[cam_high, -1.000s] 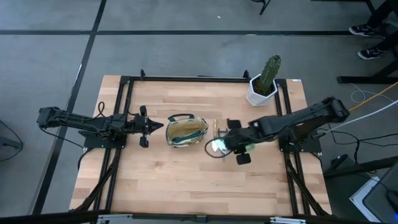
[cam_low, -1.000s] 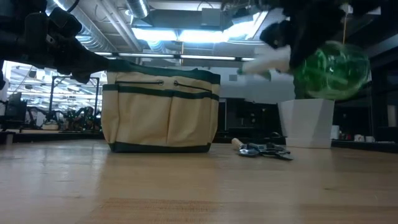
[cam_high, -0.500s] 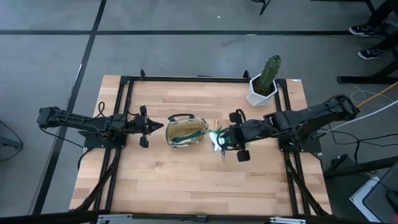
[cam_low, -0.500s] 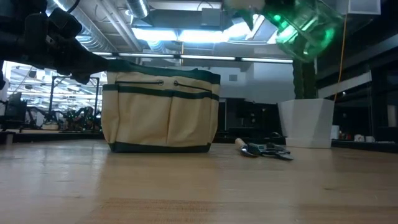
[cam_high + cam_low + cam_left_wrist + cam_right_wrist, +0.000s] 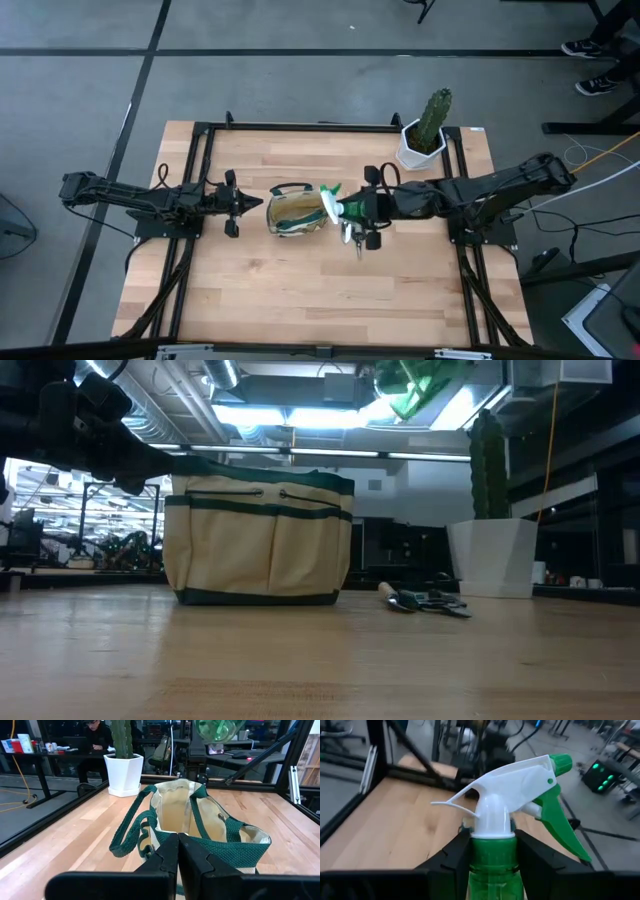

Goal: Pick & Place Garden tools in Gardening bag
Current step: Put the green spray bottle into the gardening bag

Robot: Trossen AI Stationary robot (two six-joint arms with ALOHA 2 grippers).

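Right end effector [image 5: 490,850] clamps green spray bottle's [image 5: 495,870] neck beside gardening bag [image 5: 296,209].

The low view cuts off the green spray bottle [image 5: 415,385] at its top edge.

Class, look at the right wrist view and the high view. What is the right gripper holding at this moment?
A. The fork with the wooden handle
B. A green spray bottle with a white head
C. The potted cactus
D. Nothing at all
B: the right gripper clamps the neck of the green spray bottle, carried at the gardening bag, while the fork lies on the table.
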